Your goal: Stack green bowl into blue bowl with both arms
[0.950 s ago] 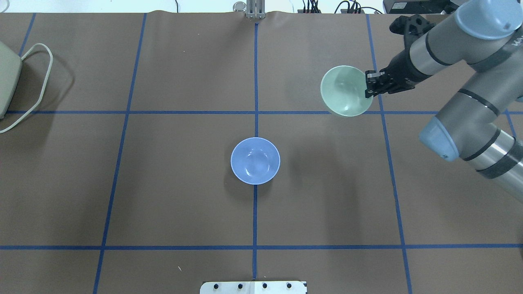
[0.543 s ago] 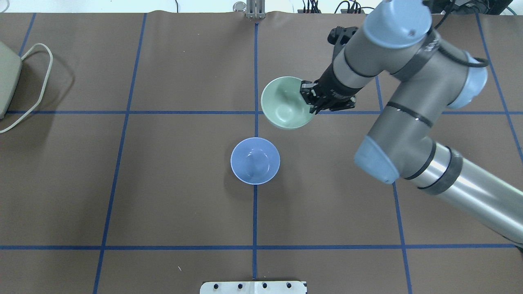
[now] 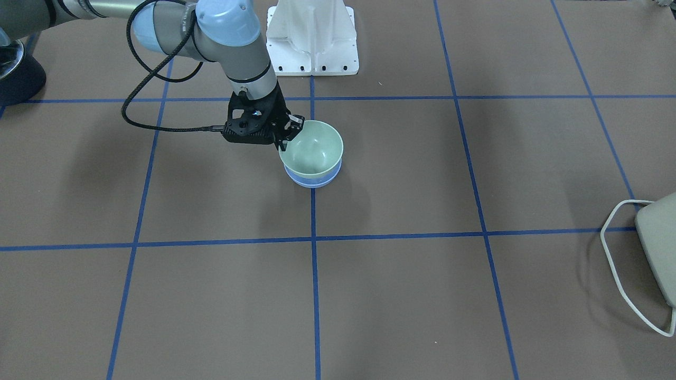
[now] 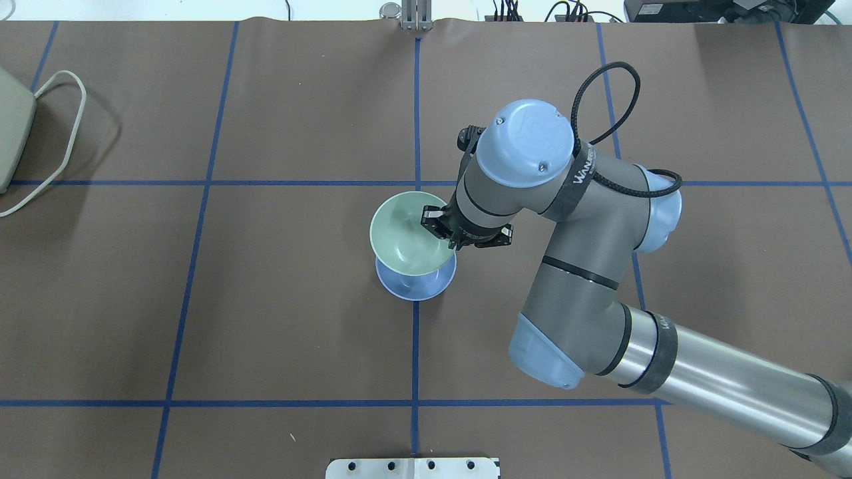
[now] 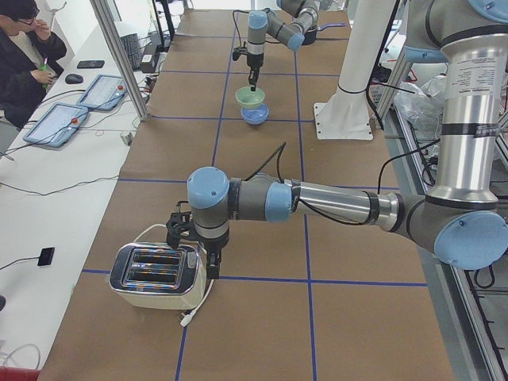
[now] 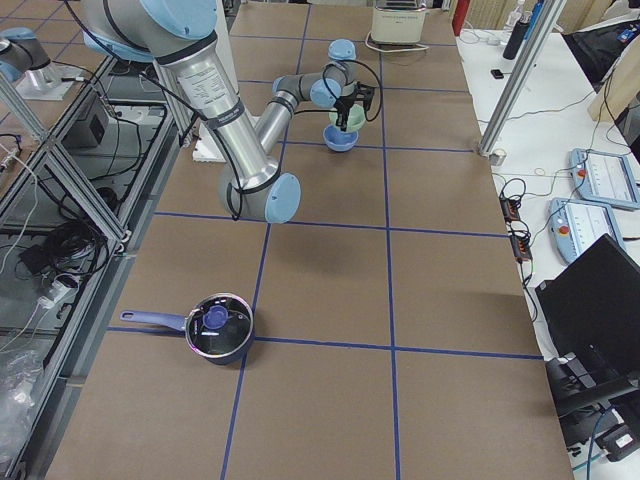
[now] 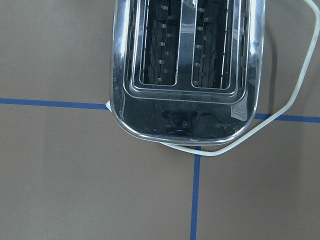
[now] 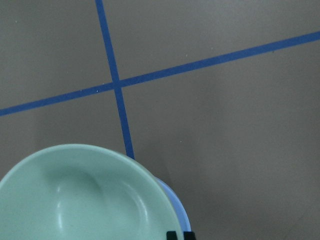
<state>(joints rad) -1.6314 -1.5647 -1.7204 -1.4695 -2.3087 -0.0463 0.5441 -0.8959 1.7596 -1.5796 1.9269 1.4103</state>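
My right gripper (image 4: 439,229) is shut on the near-right rim of the pale green bowl (image 4: 405,233) and holds it upright just over the blue bowl (image 4: 416,287), which stands at the table's centre. Only the blue bowl's front rim shows under the green one (image 3: 311,150); the blue rim (image 3: 314,181) peeks out below. I cannot tell whether the bowls touch. The right wrist view shows the green bowl (image 8: 85,195) and a blue sliver (image 8: 176,210). My left gripper (image 5: 192,242) hovers by the toaster far left; I cannot tell if it is open.
A chrome toaster (image 7: 185,70) with a white cord (image 4: 60,133) sits at the table's left end (image 5: 155,274). A white pedestal (image 3: 311,37) stands at the robot's side. A dark pot (image 6: 215,328) sits far right. An operator (image 5: 24,55) sits beyond the table.
My right arm has carried the green bowl from the back right of the table leftward and toward the robot, and now holds it over the blue bowl. The blue bowl has not moved.
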